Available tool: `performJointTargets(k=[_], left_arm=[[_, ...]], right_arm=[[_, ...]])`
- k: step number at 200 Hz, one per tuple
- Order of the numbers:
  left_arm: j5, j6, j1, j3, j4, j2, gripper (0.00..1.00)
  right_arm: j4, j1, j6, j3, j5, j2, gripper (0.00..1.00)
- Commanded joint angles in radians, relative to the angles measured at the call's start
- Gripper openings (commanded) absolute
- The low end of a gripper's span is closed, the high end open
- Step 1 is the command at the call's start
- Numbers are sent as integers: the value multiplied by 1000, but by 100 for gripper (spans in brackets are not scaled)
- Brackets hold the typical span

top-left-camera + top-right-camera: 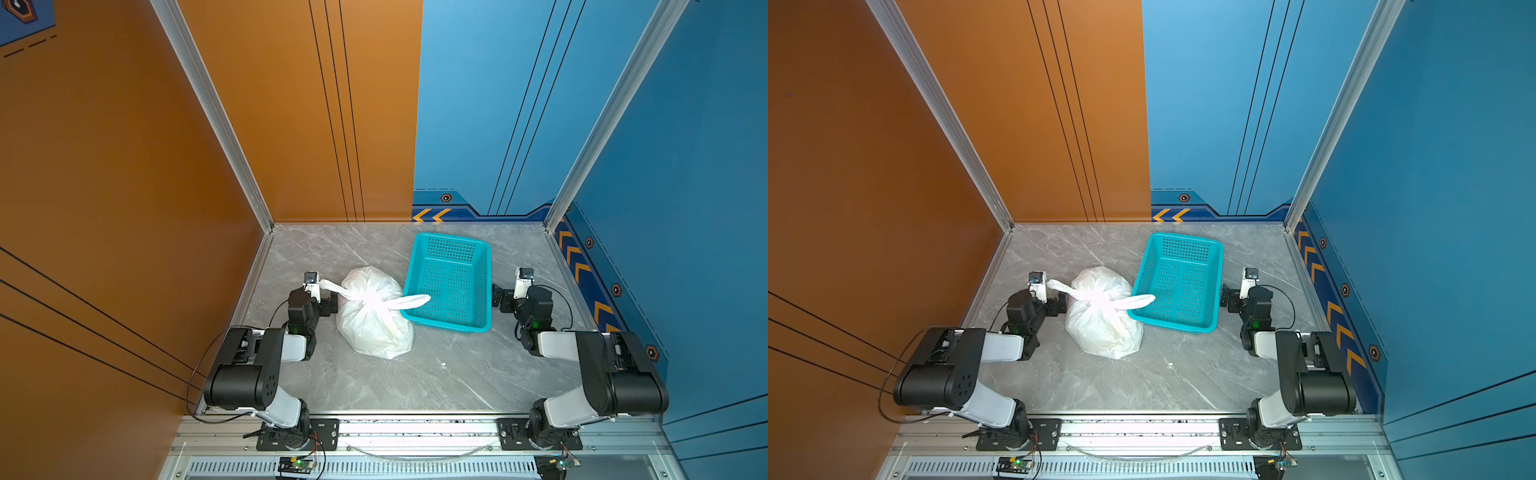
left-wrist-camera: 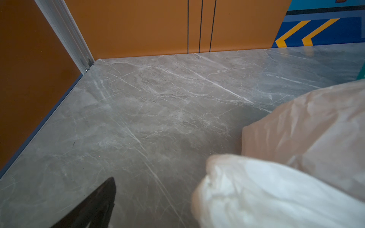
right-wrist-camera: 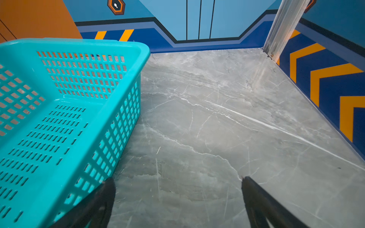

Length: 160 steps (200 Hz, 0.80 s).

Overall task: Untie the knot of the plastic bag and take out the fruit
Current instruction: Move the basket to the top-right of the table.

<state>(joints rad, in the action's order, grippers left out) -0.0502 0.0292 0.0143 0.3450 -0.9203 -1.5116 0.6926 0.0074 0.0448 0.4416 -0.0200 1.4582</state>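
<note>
The white plastic bag (image 1: 374, 328) sits tied on the marble table, left of centre in both top views. Its knot (image 1: 368, 296) is on top. One flat tail (image 1: 330, 286) reaches over my left gripper (image 1: 312, 293); the other tail (image 1: 415, 300) lies on the basket's rim. In the left wrist view that tail (image 2: 256, 193) covers one finger; the other finger (image 2: 102, 197) shows, and my left gripper (image 2: 177, 183) is open, holding nothing. My right gripper (image 1: 519, 291) stands open beside the basket, its fingers (image 3: 256, 197) wide apart over bare table (image 3: 177, 181). The fruit is hidden inside the bag.
A teal perforated basket (image 1: 446, 324) stands right of the bag, touching it, with nothing in it (image 3: 79, 42). Orange and blue walls close the table on three sides. Bare marble lies in front of the bag (image 1: 415, 382) and at the back left (image 2: 158, 98).
</note>
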Motion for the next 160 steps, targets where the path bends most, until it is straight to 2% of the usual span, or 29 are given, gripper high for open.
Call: performJointTargets(k=[1, 18, 37, 72, 100, 133, 160], left_arm=[[-144, -43, 9, 10, 120, 138, 98], [-161, -81, 7, 91, 367, 227, 98], [-145, -126, 3, 151, 519, 302, 98], [-63, -169, 2, 313, 857, 368, 98], [-17, -201, 8, 458, 1138, 387, 98], [35, -248, 36, 526, 1242, 406, 98], [39, -259, 63, 530, 1241, 398, 98]], right_arm=[[-392, 35, 4, 157, 118, -138, 100], [-520, 79, 22, 206, 169, -210, 100], [-714, 137, 51, 301, 196, -248, 100], [-1041, 235, 96, 476, 205, -175, 100], [-1169, 256, 105, 531, 256, -111, 100], [-1260, 199, 97, 589, 270, -18, 100], [-1303, 147, 85, 635, 282, 46, 100]])
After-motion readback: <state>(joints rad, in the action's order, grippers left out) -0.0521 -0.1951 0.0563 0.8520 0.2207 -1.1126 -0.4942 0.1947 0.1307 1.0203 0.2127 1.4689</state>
